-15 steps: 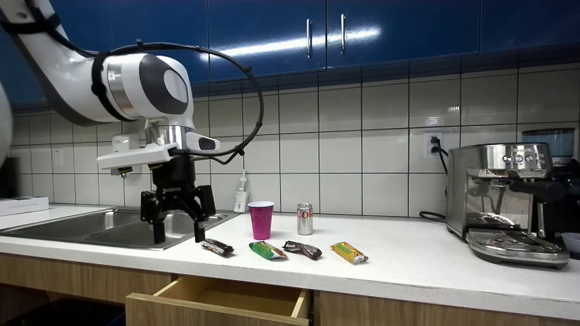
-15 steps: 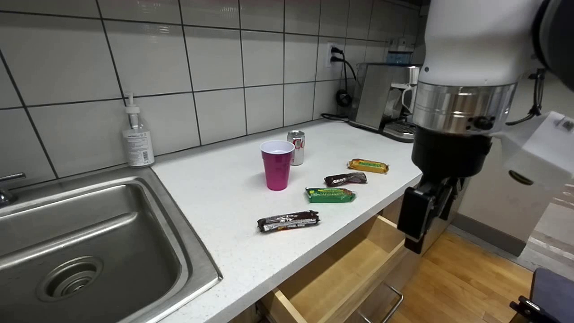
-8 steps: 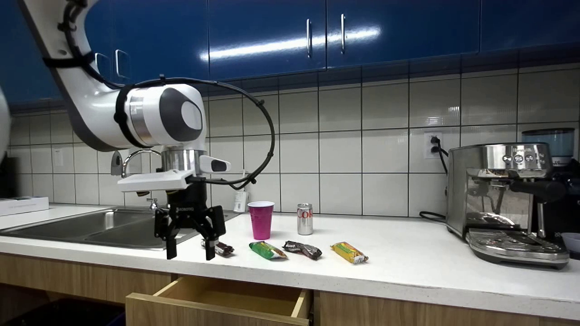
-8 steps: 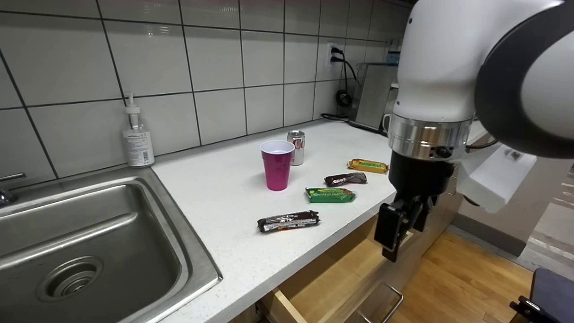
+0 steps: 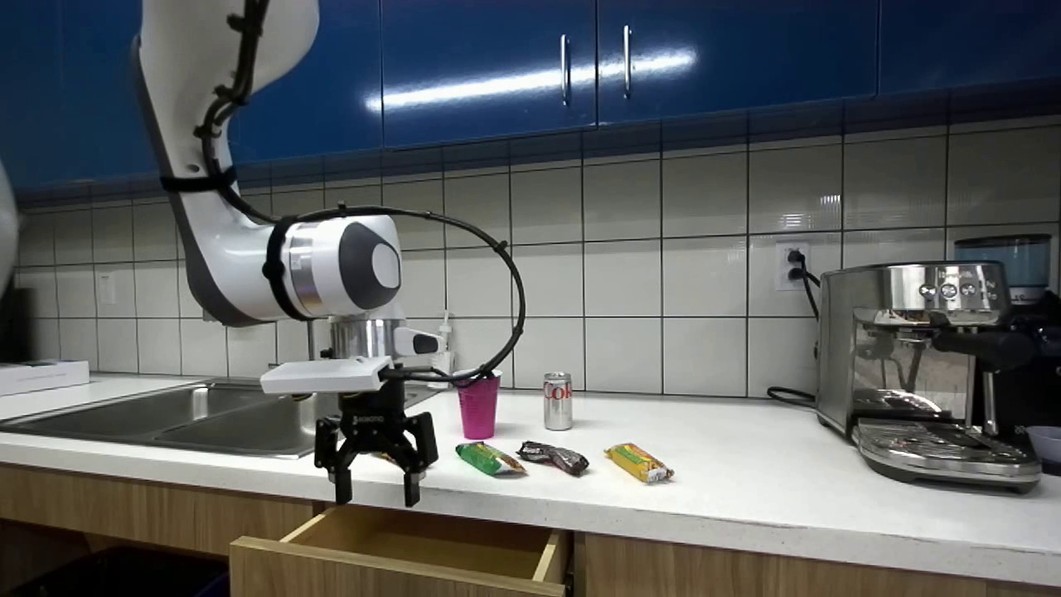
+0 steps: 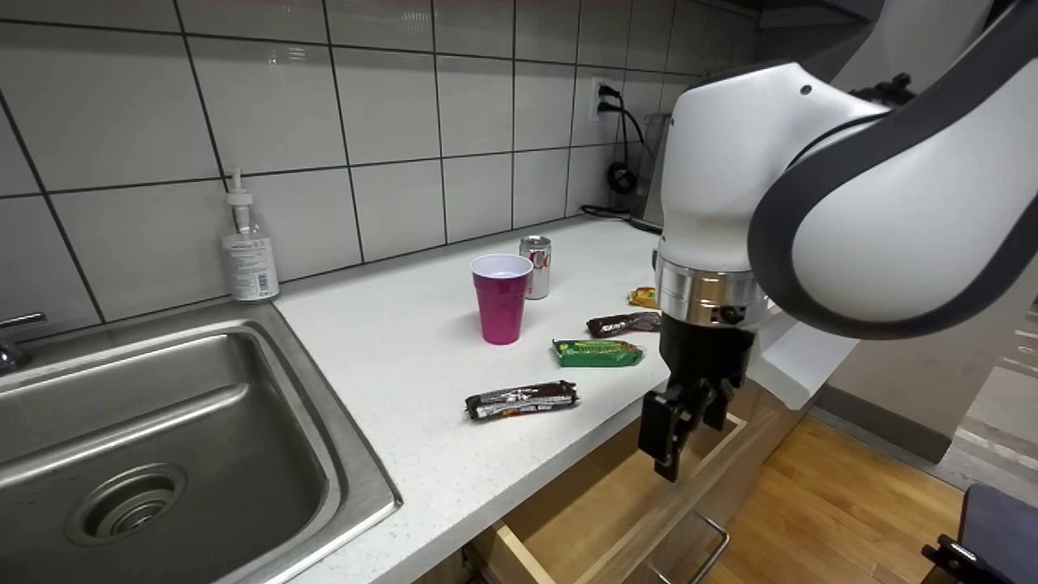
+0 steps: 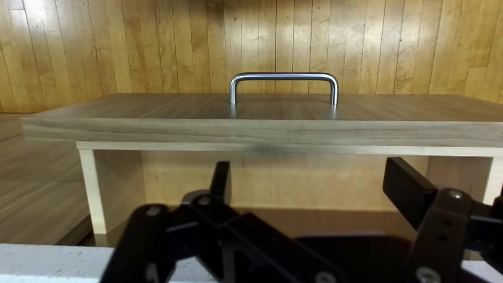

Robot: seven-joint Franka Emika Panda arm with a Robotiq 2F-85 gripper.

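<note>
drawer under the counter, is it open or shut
Open: the drawer juts out past the counter in both exterior views; the wrist view shows its inside.

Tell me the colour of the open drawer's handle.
Silver, with a metallic shine; the drawer handle shows best in the wrist view.

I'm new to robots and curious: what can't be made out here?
Bottom inside the cup: hidden by its wall in both exterior views.
Back of the drawer: wrist view, hidden by the tool and counter.
Rest of the white box: cut off by the picture's left edge in an exterior view.
Small print on the pump bottle: too small in both exterior views.
</note>
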